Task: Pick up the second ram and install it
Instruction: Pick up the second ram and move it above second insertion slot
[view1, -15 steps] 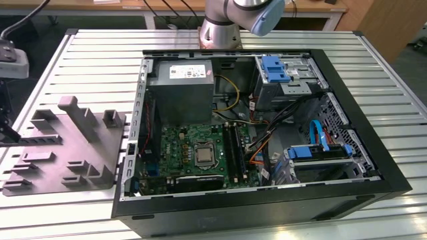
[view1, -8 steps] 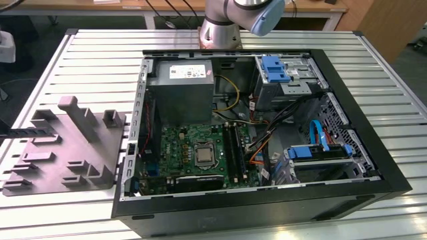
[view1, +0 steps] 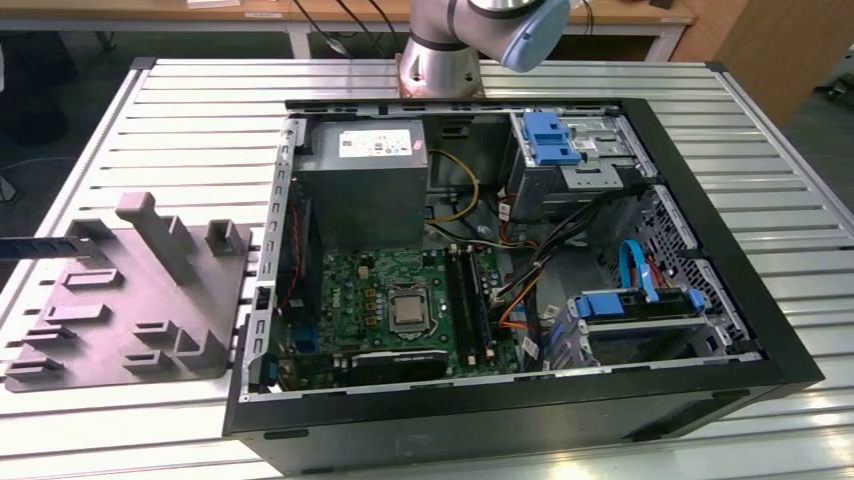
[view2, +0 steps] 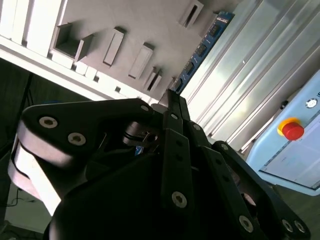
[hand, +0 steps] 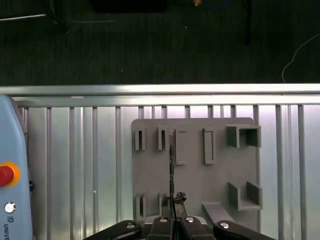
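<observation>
The second ram (view2: 202, 47) is a thin blue circuit-board stick with dark chips. My gripper (view2: 170, 102) is shut on one of its ends. In the first wrist view the ram (hand: 171, 165) appears edge-on as a thin dark line reaching out from the gripper (hand: 173, 202) over the grey tray (hand: 195, 185). In the exterior view the ram (view1: 47, 248) pokes in as a dark bar from the exterior view's left, over the far part of the tray (view1: 127, 300). Whether it touches the tray cannot be told.
An open computer case (view1: 521, 400) lies on the slatted metal table (view1: 747, 110), at the exterior view's right of the tray. Inside are the green motherboard (view1: 374, 275), dark memory slots (view1: 467, 295), a power supply (view1: 360, 190) and blue drive brackets (view1: 554, 135). A pendant with a red button (view2: 292, 130) lies beside the table.
</observation>
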